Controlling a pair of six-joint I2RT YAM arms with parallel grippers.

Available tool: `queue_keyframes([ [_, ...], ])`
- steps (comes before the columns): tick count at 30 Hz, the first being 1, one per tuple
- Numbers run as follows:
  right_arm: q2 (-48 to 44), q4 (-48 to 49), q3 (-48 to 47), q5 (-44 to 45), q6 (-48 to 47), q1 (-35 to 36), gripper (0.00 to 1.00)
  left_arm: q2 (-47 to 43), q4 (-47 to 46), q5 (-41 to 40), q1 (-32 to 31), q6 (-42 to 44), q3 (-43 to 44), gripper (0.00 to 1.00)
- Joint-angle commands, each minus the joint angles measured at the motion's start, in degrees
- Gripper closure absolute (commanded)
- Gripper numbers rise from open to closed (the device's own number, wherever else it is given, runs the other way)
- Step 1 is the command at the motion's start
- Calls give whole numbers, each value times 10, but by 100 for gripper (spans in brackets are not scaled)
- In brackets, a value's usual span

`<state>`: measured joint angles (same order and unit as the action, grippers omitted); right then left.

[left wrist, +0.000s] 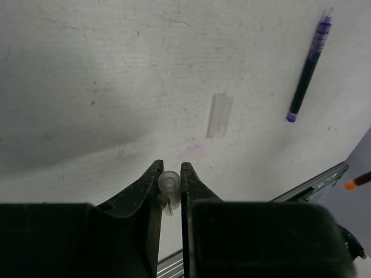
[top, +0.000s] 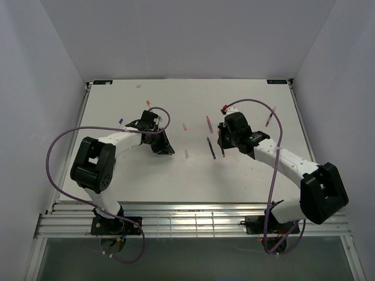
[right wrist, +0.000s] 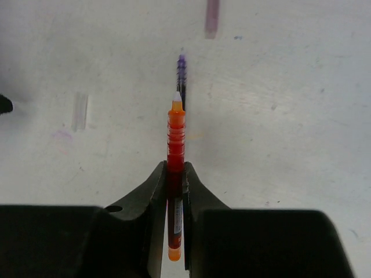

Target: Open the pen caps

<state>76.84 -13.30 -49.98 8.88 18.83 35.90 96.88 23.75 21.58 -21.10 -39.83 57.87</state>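
Pen caps (top: 186, 153) and pens scattered over white table (top: 146, 175); open room around both claws. Table's edge rail (left wrist: 313, 182) low right of left claw.

Orange-red pen (right wrist: 175, 139) clamped in right gripper (right wrist: 175, 168), jaws nearly closed. Long axis along fingers, uncapped white tip pointing straight ahead, tail out behind.

Purple pen (right wrist: 181, 72) on table beyond that tip, roughly same line.

Pale translucent cap (left wrist: 168, 183) pinched in left gripper (left wrist: 170, 169), seen end-on.

Another clear cap (left wrist: 219, 116) ahead, slightly right, well apart.
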Motion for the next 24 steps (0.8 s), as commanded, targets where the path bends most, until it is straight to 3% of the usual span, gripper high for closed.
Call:
queue_keyframes([
  [1,60,-35,-78,-30,-66,-44,92,40,1,-1,-10,29,51,100],
  [8,159,-30,-137,-101,-101,-101,92,99,4,-7,-10,39,88,99],
  [14,199,-6,-144,-113,-105,-109,92,107,2,-4,-12,43,93,91],
  [24,256,28,-144,-128,-100,-116,92,117,-24,32,-28,30,64,87],
])
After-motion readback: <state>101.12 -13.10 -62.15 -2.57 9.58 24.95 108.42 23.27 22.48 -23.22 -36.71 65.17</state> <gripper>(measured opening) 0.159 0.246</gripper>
